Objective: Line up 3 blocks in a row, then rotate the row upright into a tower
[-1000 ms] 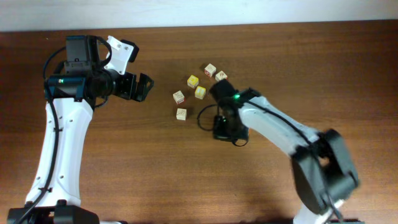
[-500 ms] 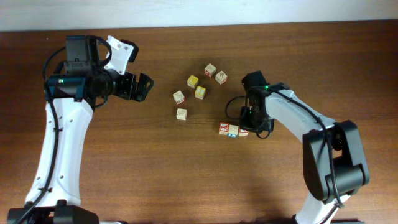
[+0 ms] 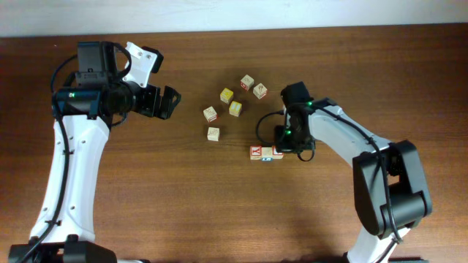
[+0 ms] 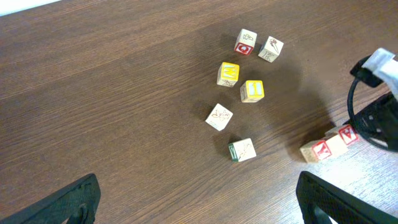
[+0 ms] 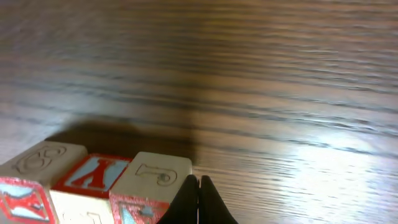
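My right gripper (image 5: pixel 199 198) is clenched on nothing, its tips right beside the three blocks (image 3: pixel 265 153), which sit touching in a row on the dark, wood-grained tabletop (image 3: pixel 183 204). My left gripper (image 3: pixel 165 102) hangs spread wide. A pale wall (image 3: pixel 219 14) borders the far edge.

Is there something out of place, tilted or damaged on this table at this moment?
Nothing stands out. The three blocks lie flat in a tight row, touching side by side. The six other cubes lie scattered apart from them, all flat on the table, none stacked, tipped or visibly damaged.
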